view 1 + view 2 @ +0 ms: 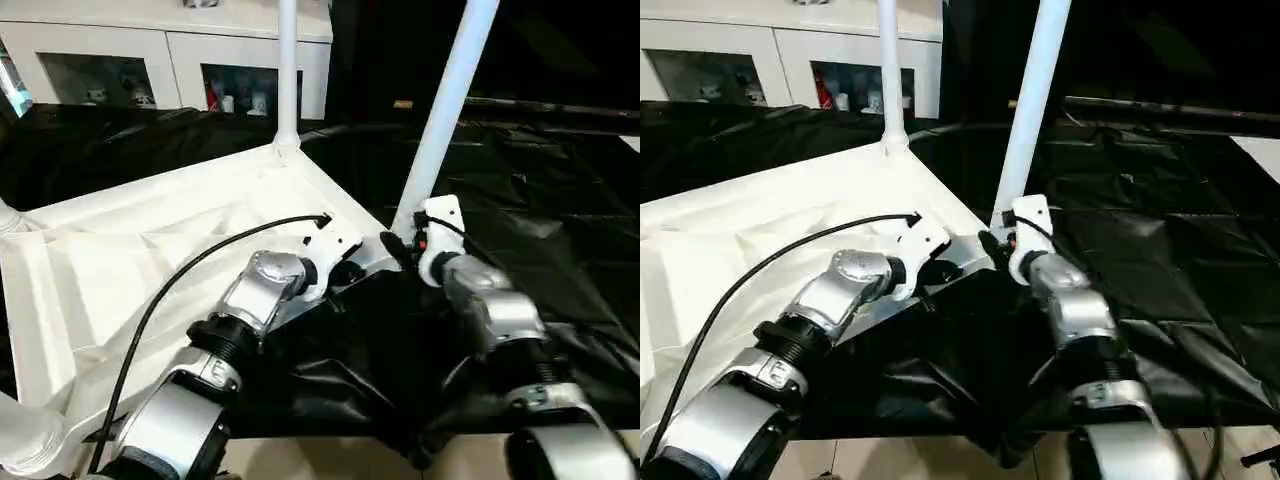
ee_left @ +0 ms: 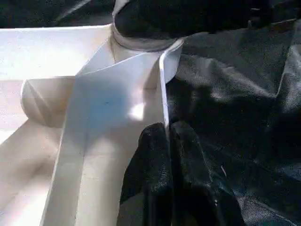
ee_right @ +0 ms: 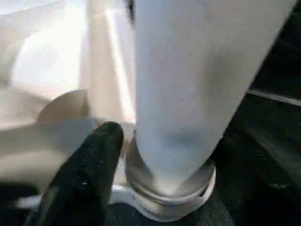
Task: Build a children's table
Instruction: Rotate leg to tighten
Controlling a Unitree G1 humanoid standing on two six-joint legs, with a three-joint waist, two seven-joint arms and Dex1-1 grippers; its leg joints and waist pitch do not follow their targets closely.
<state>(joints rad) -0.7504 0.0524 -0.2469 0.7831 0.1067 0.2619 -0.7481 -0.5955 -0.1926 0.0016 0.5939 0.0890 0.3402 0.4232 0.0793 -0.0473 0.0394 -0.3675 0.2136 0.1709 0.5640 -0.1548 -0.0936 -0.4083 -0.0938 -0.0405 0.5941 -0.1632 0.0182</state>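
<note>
Silver forearms (image 1: pixel 480 300) reach the upturned tabletop (image 1: pixel 130 260): left tool (image 2: pixel 167 141) pinches its rim, right tool (image 3: pixel 94 155), grip unclear, beside a leaning leg (image 1: pixel 445 110); all four legs appear socketed.

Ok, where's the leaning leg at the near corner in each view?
Left eye: leaning leg, right of centre, running off the top.
Right eye: centre, running off the top.
Left wrist: its base collar, at the tabletop's corner.
Right wrist: close up, rising from its collar.
Shared landmark: the corner socket.
</note>
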